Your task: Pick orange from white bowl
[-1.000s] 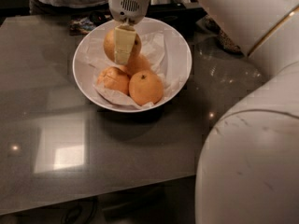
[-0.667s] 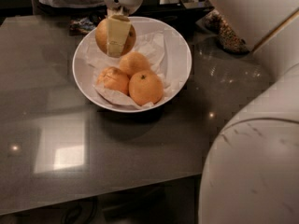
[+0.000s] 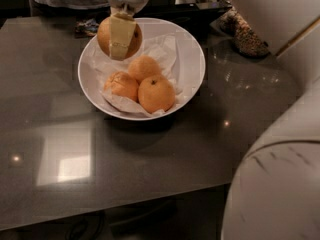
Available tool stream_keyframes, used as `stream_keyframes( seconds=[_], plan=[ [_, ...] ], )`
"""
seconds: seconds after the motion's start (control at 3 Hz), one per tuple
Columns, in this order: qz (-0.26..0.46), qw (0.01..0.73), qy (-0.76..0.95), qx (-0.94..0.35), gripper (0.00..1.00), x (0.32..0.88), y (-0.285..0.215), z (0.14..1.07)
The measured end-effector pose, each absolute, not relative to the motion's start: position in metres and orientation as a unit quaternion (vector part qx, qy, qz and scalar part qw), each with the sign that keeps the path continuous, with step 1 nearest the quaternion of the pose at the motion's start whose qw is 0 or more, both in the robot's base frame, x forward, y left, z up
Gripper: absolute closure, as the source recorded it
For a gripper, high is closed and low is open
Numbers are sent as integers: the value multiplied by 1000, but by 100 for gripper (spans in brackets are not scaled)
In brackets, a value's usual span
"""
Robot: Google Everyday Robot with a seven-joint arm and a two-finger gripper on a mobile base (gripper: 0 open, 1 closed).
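Gripping the orange (image 3: 102,34) squarely, the gripper (image 3: 121,51) is hanging over the far left edge of the white bowl (image 3: 199,64). One pale finger (image 3: 121,31) is lying flat down the front of the fruit, so the claw is clamped on it, not released. The orange is showing apart from everything else in the bowl. It is not touching the crinkled paper (image 3: 162,49) or the three smaller fruits (image 3: 156,94), which are sitting bunched together in the middle and nearer part.

So the hard part is looking done: the grasp is made and the orange is looking free of the pile. What is remaining, by my reading, is getting it fully clear — it is overlapping the bowl's rim from this angle, and how high it is sitting above that rim cannot be told.

The dark table (image 3: 150,179) is spreading out around the bowl, and the robot's own white body (image 3: 280,184) is filling the right side.
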State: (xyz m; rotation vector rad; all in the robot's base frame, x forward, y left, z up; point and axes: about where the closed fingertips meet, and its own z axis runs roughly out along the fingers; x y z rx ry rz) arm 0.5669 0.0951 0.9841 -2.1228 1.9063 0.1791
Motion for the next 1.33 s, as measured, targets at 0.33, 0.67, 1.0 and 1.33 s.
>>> stream_keyframes(
  seconds=[0.33, 0.67, 1.0, 1.33],
  plan=[
    [70, 147, 681, -714, 100, 537, 91, 998],
    [81, 143, 712, -682, 100, 507, 79, 1005],
    [90, 135, 743, -649, 100, 479, 66, 1009],
    [97, 128, 769, -618, 100, 458, 56, 1010]
  ],
)
